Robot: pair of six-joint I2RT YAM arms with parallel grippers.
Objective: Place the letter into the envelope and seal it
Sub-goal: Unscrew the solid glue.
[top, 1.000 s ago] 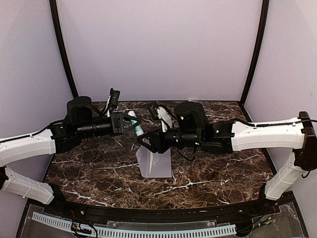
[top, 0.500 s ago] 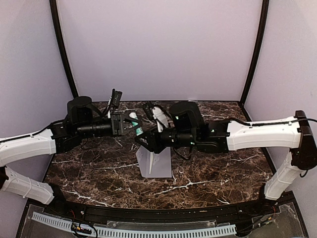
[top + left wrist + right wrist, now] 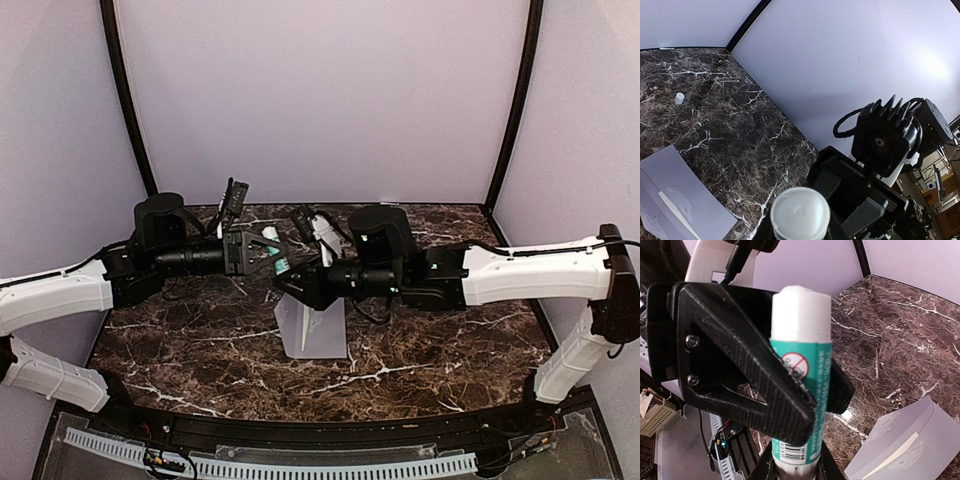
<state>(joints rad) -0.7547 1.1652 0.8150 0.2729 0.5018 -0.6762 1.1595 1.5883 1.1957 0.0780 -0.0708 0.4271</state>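
A robotics lab test cell: two white-and-black robot arms, the left arm (image 3: pixel 55 297) and the right arm (image 3: pixel 530 272), are bolted at the near edge of a dark marble-patterned table (image 3: pixel 200 350). Plain pale wall panels (image 3: pixel 320 100) in black posts (image 3: pixel 125 100) box it in. A slotted cable duct (image 3: pixel 270 462) runs along the near edge, and the left wrist view shows cluttered equipment shelves (image 3: pixel 935 185) beyond.

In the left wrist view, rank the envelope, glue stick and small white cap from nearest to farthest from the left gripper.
1. Glue stick: held, bottom centre.
2. Envelope: lying lower left.
3. Cap: far left, beyond the envelope.
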